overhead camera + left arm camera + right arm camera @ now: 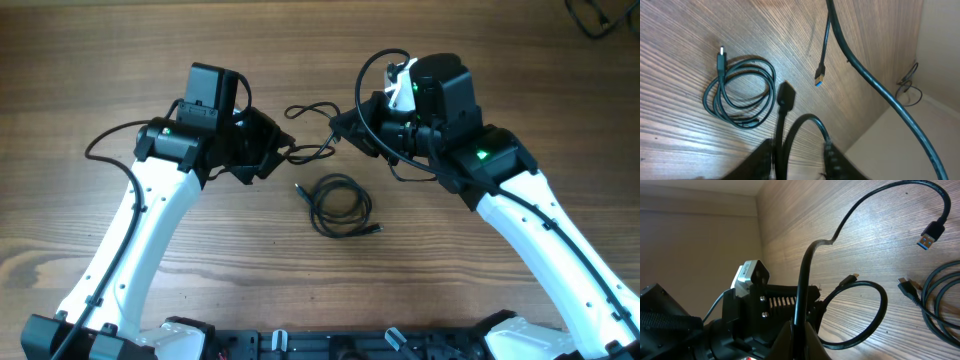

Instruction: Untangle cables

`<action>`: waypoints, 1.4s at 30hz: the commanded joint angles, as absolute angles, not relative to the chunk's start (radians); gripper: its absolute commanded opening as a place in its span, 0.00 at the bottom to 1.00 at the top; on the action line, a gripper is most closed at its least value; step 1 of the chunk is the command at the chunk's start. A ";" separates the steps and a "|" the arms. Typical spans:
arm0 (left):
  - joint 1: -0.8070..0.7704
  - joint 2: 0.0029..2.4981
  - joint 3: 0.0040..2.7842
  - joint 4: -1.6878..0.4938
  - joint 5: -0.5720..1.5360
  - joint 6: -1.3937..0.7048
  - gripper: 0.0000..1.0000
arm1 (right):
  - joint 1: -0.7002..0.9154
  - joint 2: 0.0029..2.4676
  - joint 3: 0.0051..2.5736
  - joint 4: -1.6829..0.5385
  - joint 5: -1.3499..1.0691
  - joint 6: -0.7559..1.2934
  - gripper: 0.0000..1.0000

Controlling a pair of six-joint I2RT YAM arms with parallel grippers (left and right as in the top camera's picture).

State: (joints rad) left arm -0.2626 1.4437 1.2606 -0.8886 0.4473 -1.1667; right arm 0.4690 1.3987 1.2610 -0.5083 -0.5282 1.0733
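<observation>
**Two arms meet over a loose cord, with a second lying coiled below**

Pressed together, the right arm's fingers [796, 339] pinch the loose cable [801, 280], which rises from them and arcs out to a blue plug [929, 236] hanging clear of the tabletop [120, 60]. The left arm's fingers [800, 160] stand narrowly apart with a cord and its loop running between them, a black plug end [786, 95] poking out — whether they truly grip it cannot be told. Just beside both, the coiled cable [714, 104] lies flat on the wood.

A hard pull apart could cinch that loop into a knot, or drag the hanging plug into the coil and snag it. Both arms reach inward from the near corners — elbows out, wrists turned toward each other at mid-table.
</observation>
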 commanded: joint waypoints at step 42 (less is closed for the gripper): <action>-0.266 1.448 1.262 -0.852 0.217 -1.160 0.11 | 0.464 1.384 1.276 -0.696 -0.741 0.463 0.04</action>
State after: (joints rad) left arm -0.2726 1.4437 1.2606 -0.8574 0.2539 -1.1648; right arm 0.4679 1.3987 1.2613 -0.6930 -0.6968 0.5240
